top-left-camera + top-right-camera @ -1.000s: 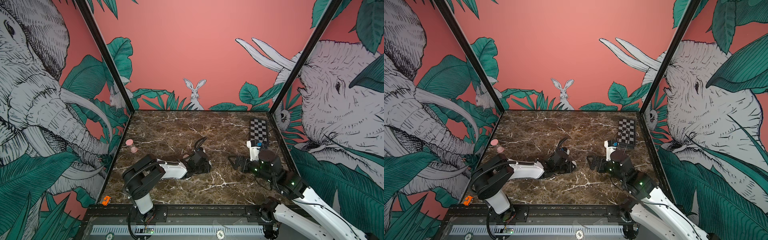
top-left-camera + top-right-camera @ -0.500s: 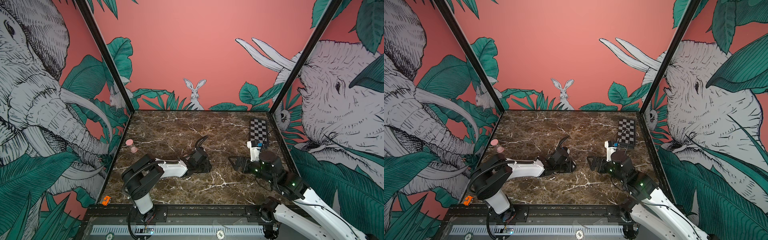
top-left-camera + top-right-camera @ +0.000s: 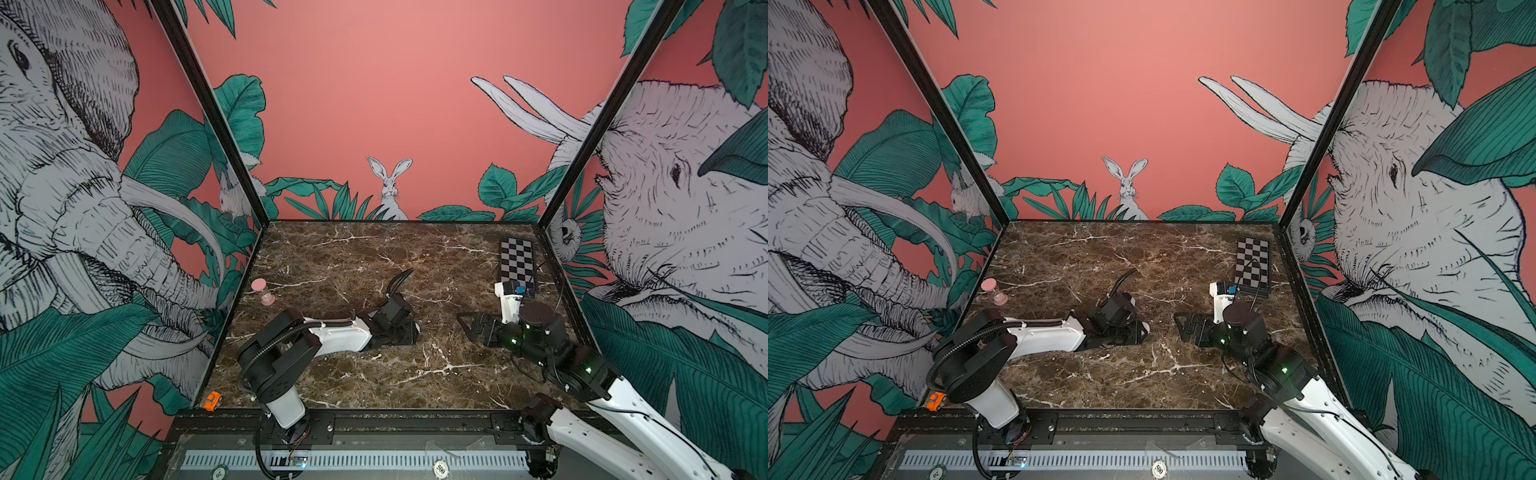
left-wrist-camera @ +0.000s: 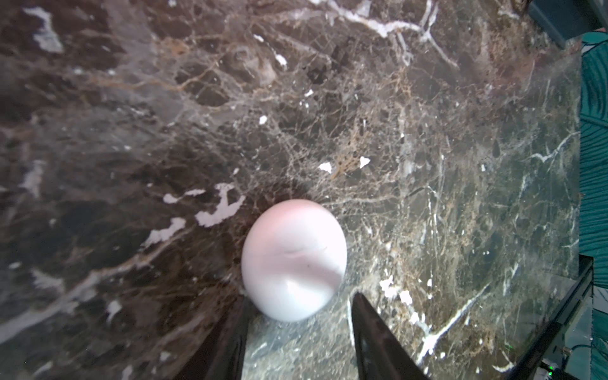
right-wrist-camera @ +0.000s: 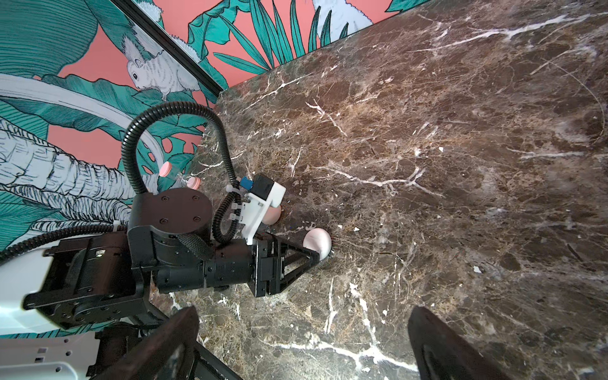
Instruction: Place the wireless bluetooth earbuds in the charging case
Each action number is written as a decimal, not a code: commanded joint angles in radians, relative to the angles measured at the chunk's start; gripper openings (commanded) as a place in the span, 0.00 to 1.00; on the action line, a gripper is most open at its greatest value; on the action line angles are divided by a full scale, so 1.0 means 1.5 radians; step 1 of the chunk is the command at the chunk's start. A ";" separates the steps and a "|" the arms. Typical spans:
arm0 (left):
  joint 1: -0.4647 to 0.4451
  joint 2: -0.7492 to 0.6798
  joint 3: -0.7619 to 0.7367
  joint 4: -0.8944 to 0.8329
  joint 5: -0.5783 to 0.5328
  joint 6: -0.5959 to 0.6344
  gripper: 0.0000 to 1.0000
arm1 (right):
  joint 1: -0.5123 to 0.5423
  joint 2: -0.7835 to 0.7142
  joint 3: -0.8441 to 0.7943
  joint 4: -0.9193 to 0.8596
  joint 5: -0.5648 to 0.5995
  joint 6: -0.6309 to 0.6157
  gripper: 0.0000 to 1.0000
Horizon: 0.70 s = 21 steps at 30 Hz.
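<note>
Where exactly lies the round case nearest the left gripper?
In the left wrist view the round case lies on the marble table, partly between the parted fingertips of the left gripper, near the table's middle.

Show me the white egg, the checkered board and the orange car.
white egg (image 4: pixel 293 260): left wrist view, rounded top.
checkered board (image 3: pixel 516 266): in a top view, middle squares.
orange car (image 3: pixel 212 401): in a top view, its body.
</note>
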 commanded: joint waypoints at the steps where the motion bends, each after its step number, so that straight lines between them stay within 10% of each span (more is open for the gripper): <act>1: 0.004 -0.041 0.033 -0.056 0.000 0.021 0.54 | -0.002 -0.004 0.005 0.017 -0.004 0.003 0.98; 11: 0.004 -0.140 0.152 -0.193 -0.034 0.108 0.78 | -0.002 0.016 0.038 -0.003 0.019 -0.025 0.98; 16: 0.004 -0.200 0.254 -0.306 -0.122 0.230 0.99 | -0.002 0.049 0.096 -0.069 0.077 -0.078 0.98; 21: 0.005 -0.270 0.294 -0.344 -0.273 0.339 0.99 | -0.003 0.093 0.104 -0.122 0.190 -0.129 0.98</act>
